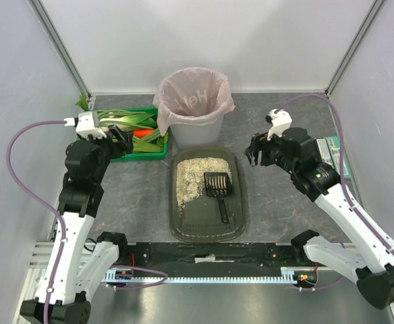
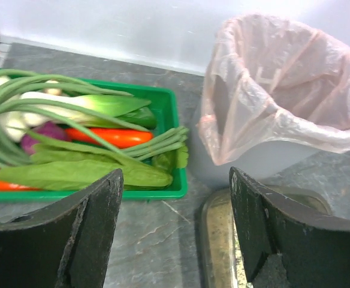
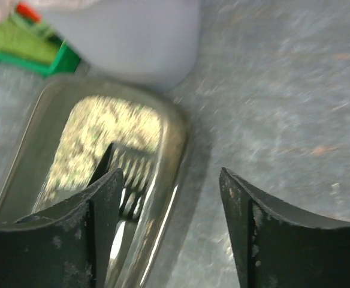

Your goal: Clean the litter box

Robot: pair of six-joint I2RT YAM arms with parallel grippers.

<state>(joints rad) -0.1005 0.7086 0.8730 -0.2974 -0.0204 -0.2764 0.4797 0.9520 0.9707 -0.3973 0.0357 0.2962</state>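
Note:
The dark olive litter box point(image 1: 237, 202) lies in the middle of the table, with beige litter point(image 1: 193, 175) heaped in its far half. A black slotted scoop point(image 1: 218, 187) lies inside it, head on the litter, handle toward the near edge. My left gripper point(image 1: 125, 140) is open and empty over the table left of the box, beside the green crate. My right gripper point(image 1: 254, 154) is open and empty just right of the box's far right corner. The right wrist view shows the box rim point(image 3: 169, 156) and the scoop point(image 3: 130, 174) blurred. The left wrist view shows the box's far left corner point(image 2: 217, 240).
A grey bin with a pink bag point(image 1: 193, 108) stands right behind the litter box. A green crate of vegetables point(image 1: 139, 131) sits at the back left. A flat green and white item point(image 1: 335, 152) lies at the right wall. White walls close in at the back, left and right.

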